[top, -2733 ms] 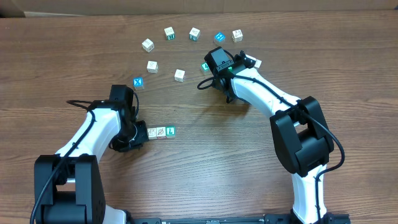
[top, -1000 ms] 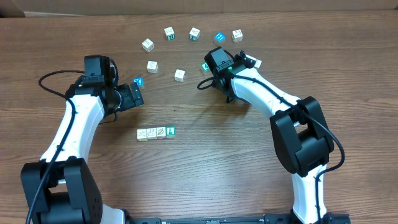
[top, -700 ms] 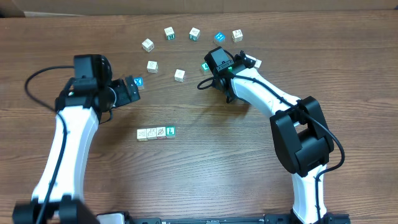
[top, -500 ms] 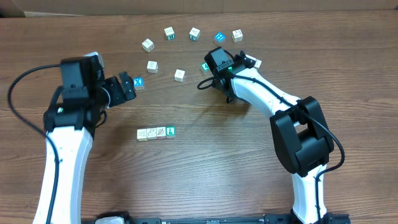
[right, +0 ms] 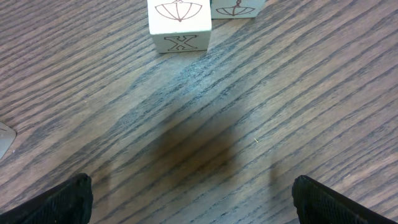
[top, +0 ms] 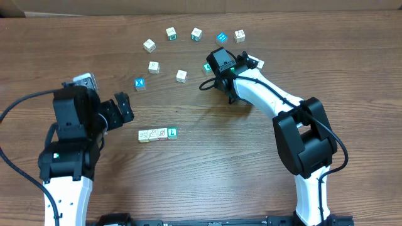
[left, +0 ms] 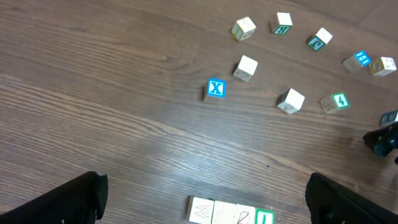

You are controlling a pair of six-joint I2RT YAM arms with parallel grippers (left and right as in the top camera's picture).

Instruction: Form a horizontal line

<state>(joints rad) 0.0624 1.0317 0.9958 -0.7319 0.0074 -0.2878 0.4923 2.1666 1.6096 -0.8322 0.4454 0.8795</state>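
The horizontal line (top: pixel 157 134) lies left of the table's middle: a pale yellow cube (top: pixel 144 135), two white cubes with line drawings (top: pixel 153 134) (top: pixel 162 134) and a green "L" cube (top: pixel 172 132), touching side by side. My left gripper (top: pixel 124 108) hovers open and empty, up and to the left of the row. In the left wrist view the row (left: pixel 231 213) sits at the bottom edge between the spread fingers of the left gripper (left: pixel 205 183). My right gripper (top: pixel 246 62) stands open at the back. In its wrist view the right gripper (right: pixel 193 190) is over bare wood.
Loose cubes arc across the back: a blue X cube (top: pixel 140 83), white ones (top: pixel 154 66) (top: pixel 181 76), a blue one (top: pixel 221 38) and a teal-green one (top: pixel 207 67) by the right wrist. A white X cube (right: pixel 179 18) lies just ahead of the right fingers.
My left arm has drawn back and up from beside the blue X cube toward the front left, still open. The row and the right arm have not moved.
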